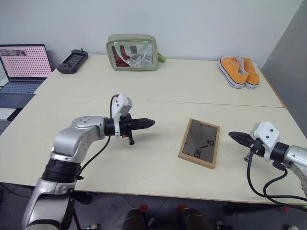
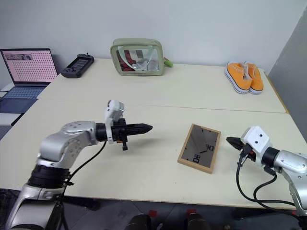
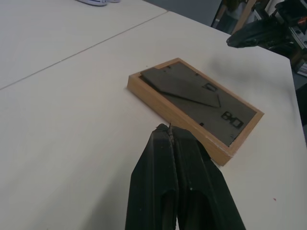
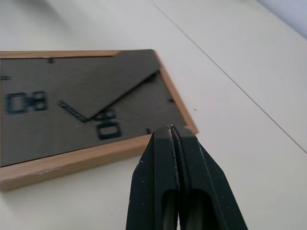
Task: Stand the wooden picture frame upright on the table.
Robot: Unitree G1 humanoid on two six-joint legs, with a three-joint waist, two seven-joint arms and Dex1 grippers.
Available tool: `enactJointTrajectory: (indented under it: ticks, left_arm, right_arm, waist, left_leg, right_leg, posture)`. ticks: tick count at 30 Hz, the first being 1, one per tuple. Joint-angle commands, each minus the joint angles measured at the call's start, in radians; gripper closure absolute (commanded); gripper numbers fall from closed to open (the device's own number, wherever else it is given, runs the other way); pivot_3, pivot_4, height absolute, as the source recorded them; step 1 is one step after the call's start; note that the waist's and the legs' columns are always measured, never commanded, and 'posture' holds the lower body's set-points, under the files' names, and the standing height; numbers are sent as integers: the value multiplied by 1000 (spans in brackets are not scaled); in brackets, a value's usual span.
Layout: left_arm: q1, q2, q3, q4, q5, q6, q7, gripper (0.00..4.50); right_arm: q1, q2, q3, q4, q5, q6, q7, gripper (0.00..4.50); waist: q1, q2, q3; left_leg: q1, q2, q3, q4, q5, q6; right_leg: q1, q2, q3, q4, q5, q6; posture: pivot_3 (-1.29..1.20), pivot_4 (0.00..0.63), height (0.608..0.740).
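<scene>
Left gripper (image 1: 149, 123): our fingers pressed together, holding nothing, pointing at 3 o'clock toward the frame.
Right gripper (image 1: 233, 136): also closed and empty, tip near the frame's edge.
Frame (image 1: 199, 142): flat on the table (image 1: 144, 172) between our grippers, dark back up (prop folded against it).
Far at 12 o'clock: pouch (image 1: 132, 51).
At 1 o'clock: shoes (image 1: 239, 71).

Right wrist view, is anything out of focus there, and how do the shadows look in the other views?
Right wrist view: the right gripper looks sharp, while the dark grey back of the light-wood picture frame is soft, its markings smeared. Left wrist view: frame and shut left gripper are fairly crisp. Left eye view: even lighting, only faint soft shadows on the pale cream table.
</scene>
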Motion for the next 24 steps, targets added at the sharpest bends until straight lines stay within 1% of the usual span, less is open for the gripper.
enactJointTrajectory:
  ticks: [1, 6, 10, 15, 21, 24]
  left_arm:
    - [-79, -53, -50, 142, 86, -120, -53, 4500]
    - [-140, -145, -106, 295, 168, -222, -107, 4500]
    - [-164, -202, -133, 333, 199, -244, -151, 4500]
    - [-168, -233, -165, 346, 239, -265, -203, 4500]
    - [-182, -258, -169, 376, 265, -274, -221, 4500]
    - [-175, -256, -164, 370, 270, -271, -230, 4500]
  right_arm:
    - [-36, 33, 13, 23, -54, -33, -72, 4459]
    - [-70, 97, 47, 91, -115, -53, -152, 4459]
    - [-85, 133, 81, 154, -156, -78, -183, 4459]
    - [-116, 184, 124, 223, -191, -105, -214, 4459]
    - [-152, 243, 164, 273, -212, -123, -242, 4459]
    - [-182, 266, 191, 297, -223, -130, -244, 4459]
  waist:
    - [0, 0, 0]
    - [0, 0, 0]
    - [0, 0, 0]
    - [-5, 1, 0]
    - [-4, 1, 0]
    - [-8, 1, 0]
  left_leg:
    - [0, 0, 0, 0, 0, 0]
    - [-1, 0, 0, 1, 0, 0]
    - [-1, -1, 0, 2, 0, 0]
    - [-1, -1, 0, 2, 0, 0]
    - [-1, -1, -1, 2, 0, 0]
    - [-1, -1, -1, 2, 0, 0]
  right_leg:
    - [0, 0, 0, 0, 0, 0]
    - [0, 0, 0, 0, 0, 0]
    - [0, 0, 0, 1, 0, 0]
    - [0, 0, 0, 1, 0, 0]
    - [0, 0, 0, 1, 0, 0]
    - [0, 0, 0, 2, 0, 0]
  posture:
    - [0, 150, 740]
    - [0, 150, 740]
    - [0, 150, 740]
    - [0, 150, 740]
    - [0, 150, 740]
    - [0, 150, 740]
